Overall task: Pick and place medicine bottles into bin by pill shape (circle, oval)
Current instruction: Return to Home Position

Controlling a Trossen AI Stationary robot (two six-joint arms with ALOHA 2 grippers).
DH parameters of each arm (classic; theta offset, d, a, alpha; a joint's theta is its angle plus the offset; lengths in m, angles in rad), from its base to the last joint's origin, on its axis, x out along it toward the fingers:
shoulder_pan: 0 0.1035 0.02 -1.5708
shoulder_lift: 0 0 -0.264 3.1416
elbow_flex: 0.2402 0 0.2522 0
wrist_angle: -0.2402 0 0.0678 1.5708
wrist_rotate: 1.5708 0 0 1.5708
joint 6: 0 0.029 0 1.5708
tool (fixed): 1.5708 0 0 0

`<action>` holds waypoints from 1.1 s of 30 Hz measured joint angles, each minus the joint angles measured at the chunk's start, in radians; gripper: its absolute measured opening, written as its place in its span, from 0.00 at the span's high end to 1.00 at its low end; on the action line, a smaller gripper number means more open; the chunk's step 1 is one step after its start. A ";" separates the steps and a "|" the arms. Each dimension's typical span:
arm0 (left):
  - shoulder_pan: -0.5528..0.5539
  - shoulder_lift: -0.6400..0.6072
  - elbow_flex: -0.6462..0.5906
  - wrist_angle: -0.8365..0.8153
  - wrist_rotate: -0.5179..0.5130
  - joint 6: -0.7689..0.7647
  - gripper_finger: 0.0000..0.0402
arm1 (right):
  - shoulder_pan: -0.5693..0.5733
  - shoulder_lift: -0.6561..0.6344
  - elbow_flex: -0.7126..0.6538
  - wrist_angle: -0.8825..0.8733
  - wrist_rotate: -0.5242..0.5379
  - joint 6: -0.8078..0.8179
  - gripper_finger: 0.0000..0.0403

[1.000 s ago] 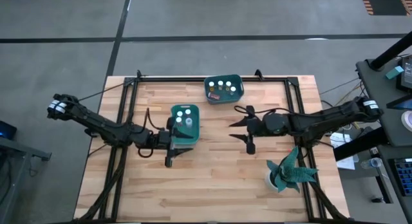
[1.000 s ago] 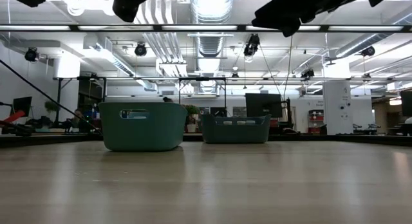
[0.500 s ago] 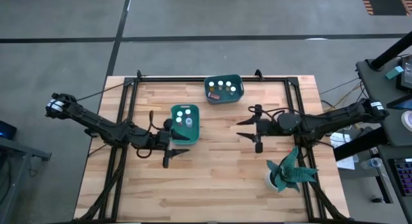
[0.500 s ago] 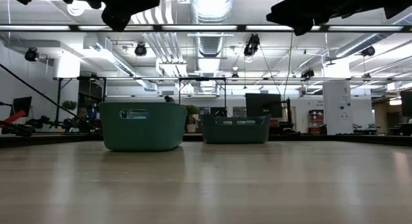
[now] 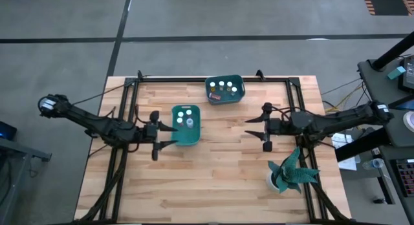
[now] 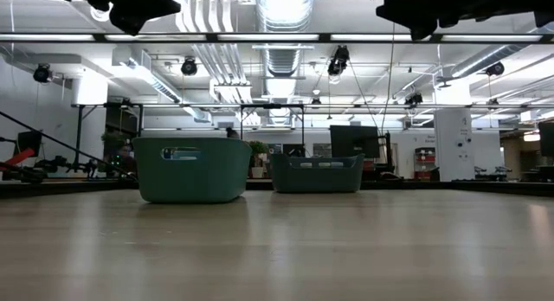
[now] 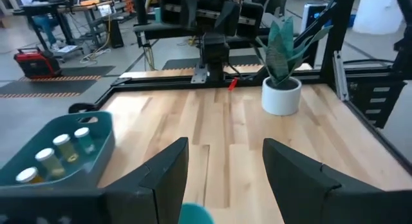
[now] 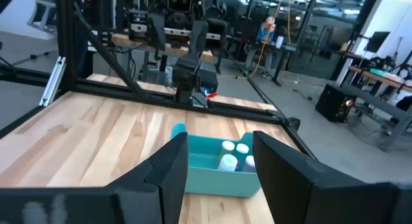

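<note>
Left gripper (image 5: 169, 136): fingers (image 7: 166, 176) spread, nothing between them, held above the surface (image 5: 213, 180), just left of the green bin (image 5: 186, 139).
Right gripper (image 5: 251, 128): fingers (image 8: 172, 172) spread, empty, also held high, well right of the green bin and pointing toward it.
Green bin, mid-surface: white-capped bottles (image 5: 187, 115) standing inside, about four.
Blue bin (image 5: 225, 99), at the far edge and apart from the green one: more bottles inside; the count is not certain from above, perhaps four.
Every bottle in view sits in one of the two bins.
Plant (image 5: 291, 171): near right corner, beside the right arm.
</note>
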 joint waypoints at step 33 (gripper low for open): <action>0.001 -0.404 -0.272 -0.014 -0.093 0.017 0.54 | -0.073 -0.404 -0.227 0.006 0.010 -0.031 0.59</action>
